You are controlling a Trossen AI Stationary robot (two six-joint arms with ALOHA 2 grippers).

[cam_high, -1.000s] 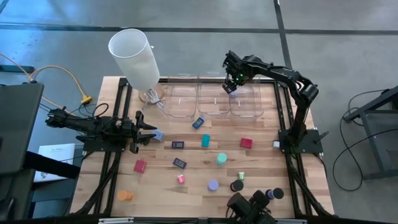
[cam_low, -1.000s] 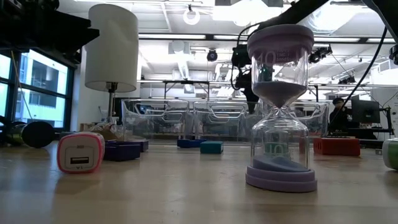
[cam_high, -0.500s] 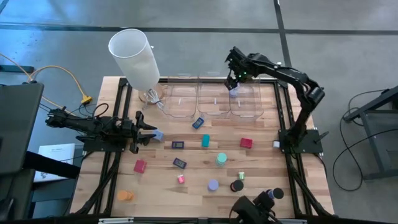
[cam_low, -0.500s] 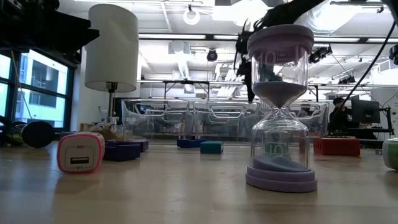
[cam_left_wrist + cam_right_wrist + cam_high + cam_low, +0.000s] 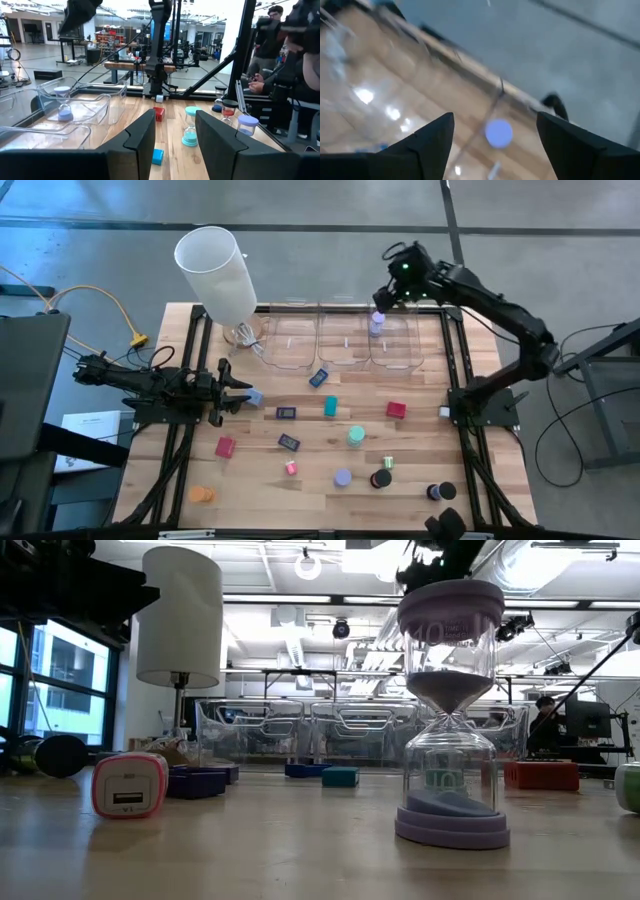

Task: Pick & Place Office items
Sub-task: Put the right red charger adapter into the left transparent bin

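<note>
Hourglasses and small coloured pieces lie scattered over the wooden table (image 5: 300, 485). Up at the far edge, the right gripper (image 5: 392, 288) hangs just beyond the rightmost clear bin (image 5: 396, 345), fingers (image 5: 427, 142) spread wide with nothing between them. Inside that bin stands a lavender hourglass (image 5: 376, 324), apart from the gripper.

Over on the left side the left gripper (image 5: 243, 394) is held well above the table, jaws partly open and holding nothing; seen from above, a light blue block (image 5: 256, 395) appears just at its tips. From its wrist camera I see the bins (image 5: 75, 107), the lavender hourglass (image 5: 63, 102) in one of them, and a teal hourglass (image 5: 190, 125) standing on the table between its fingers (image 5: 142, 140).

Elsewhere on the wood: a red block (image 5: 396, 409), a pink block (image 5: 225, 447), a teal block (image 5: 330, 407), two dark flat rectangles (image 5: 286, 412) near the middle, an orange disc (image 5: 201, 494) by the near left corner. A tall white cylinder (image 5: 215, 275) stands at the far left, beside the bins.
</note>
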